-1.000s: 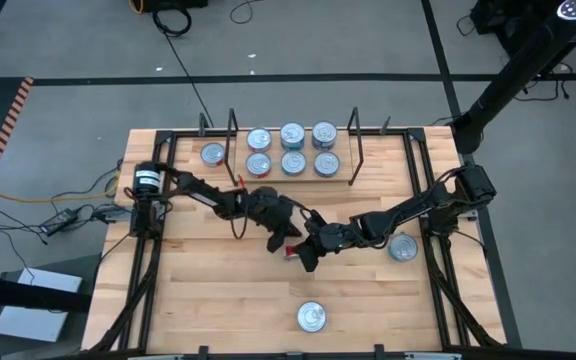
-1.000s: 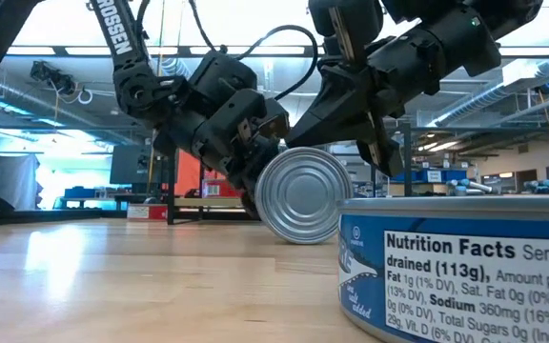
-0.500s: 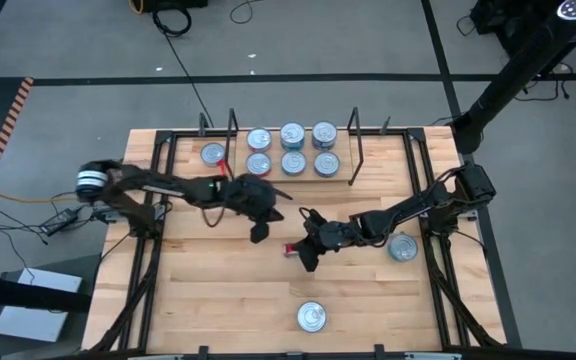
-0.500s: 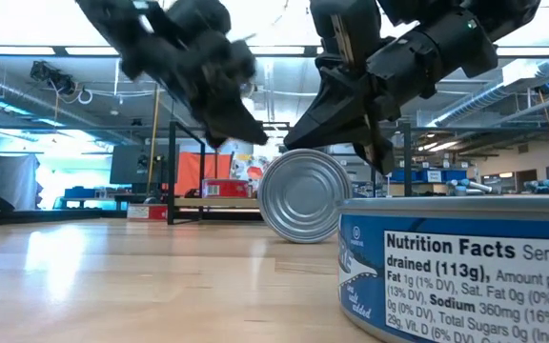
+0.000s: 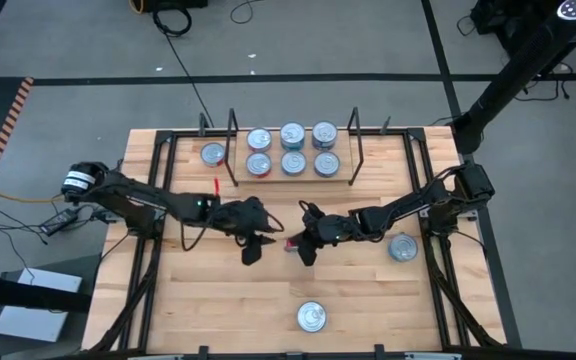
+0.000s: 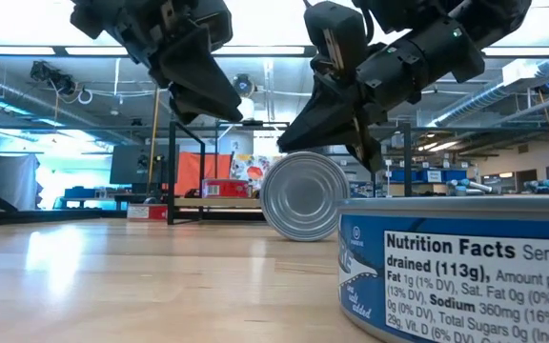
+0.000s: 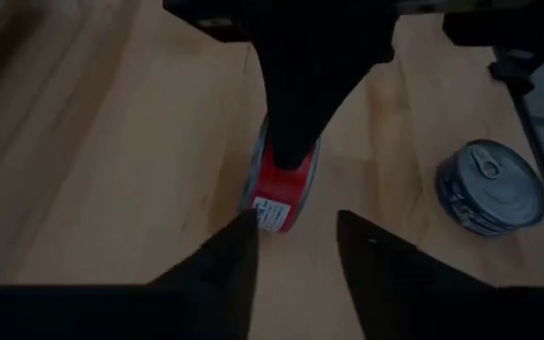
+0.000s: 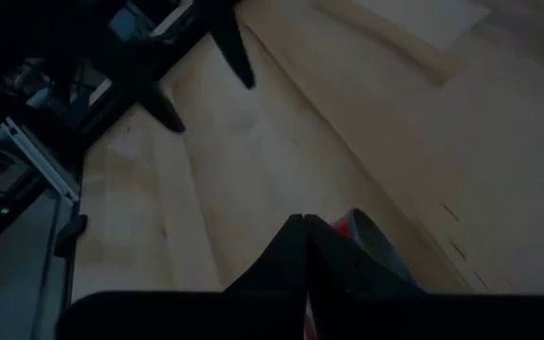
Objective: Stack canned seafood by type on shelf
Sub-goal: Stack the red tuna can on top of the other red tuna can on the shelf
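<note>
A red-labelled tin stands on its edge at mid-table, its silver lid facing the near edge. My right gripper reaches in from the right, shut, with its tips on the tin's top. My left gripper hovers just left of the tin, raised above it. In the left wrist view it is open and touches nothing. Several tins sit on the shelf at the back. My right gripper rests its shut fingers on the top of the red side wall of the upended tin. They slant down from the table's right. The tin stands on its edge on the table, lids upright.
One tin lies flat left of the shelf's wire end frame. A blue tin lies under my right arm, another blue tin near the front edge. Bare wood stretches across the left half.
My left gripper has drawn back from the upended tin, going up and toward the table's left, and its arm has swung out over the left edge. The tin stays on its edge under my right gripper.
</note>
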You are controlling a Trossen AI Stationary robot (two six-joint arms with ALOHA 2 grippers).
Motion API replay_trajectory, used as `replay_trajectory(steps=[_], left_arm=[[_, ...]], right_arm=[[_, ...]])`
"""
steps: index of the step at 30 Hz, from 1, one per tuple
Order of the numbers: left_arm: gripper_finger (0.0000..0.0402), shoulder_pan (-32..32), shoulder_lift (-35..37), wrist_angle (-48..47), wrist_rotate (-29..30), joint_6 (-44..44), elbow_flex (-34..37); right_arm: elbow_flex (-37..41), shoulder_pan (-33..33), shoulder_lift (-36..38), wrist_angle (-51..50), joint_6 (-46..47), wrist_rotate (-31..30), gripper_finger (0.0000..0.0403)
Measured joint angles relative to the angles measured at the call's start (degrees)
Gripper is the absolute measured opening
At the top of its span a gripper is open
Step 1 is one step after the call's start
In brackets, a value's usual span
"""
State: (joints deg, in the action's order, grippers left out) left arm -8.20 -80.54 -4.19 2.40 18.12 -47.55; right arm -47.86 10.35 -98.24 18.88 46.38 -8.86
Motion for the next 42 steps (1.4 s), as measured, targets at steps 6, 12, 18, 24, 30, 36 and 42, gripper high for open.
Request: replay_trajectory(steps=[6, 12, 18, 24, 30, 36, 42], left_arm=[[0.0217, -1.6, -2.4, 3.8, 2.6, -1.5, 0.0], [0.0265, -1.6, -6.2, 4.3, 3.3, -4.5, -3.5], [0.0289, -1.6, -12.6, 4.2, 4.0, -6.2, -8.7], [0.0294, -1.6, -18.9, 1.8, 4.1, -8.2, -14.1], [0.0294, -1.6, -22.7, -0.8, 4.0, -12.5, -18.1], [0.0294, -1.5, -25.1, -2.5, 4.4, -14.8, -20.8], [0.0294, -1.1, -25.2, -3.0, 5.2, -15.0, -21.9]], right_arm=[[0.0, 0.0, 1.6, 0.7, -0.1, 1.0, 0.0012], [0.0, 1.8, 9.2, -6.2, -1.2, 1.8, 0.001], [0.0, 4.5, 19.5, -21.1, -1.1, 0.5, 0.001], [0.0, 6.9, 25.9, -31.0, 0.1, -3.7, 0.001], [0.0, 7.7, 27.3, -34.1, 0.3, -5.6, 0.001], [0.0, 8.2, 26.9, -35.3, 0.6, -6.1, 0.0011], [0.0, 8.4, 26.9, -35.2, 0.6, -6.7, 0.0011]])
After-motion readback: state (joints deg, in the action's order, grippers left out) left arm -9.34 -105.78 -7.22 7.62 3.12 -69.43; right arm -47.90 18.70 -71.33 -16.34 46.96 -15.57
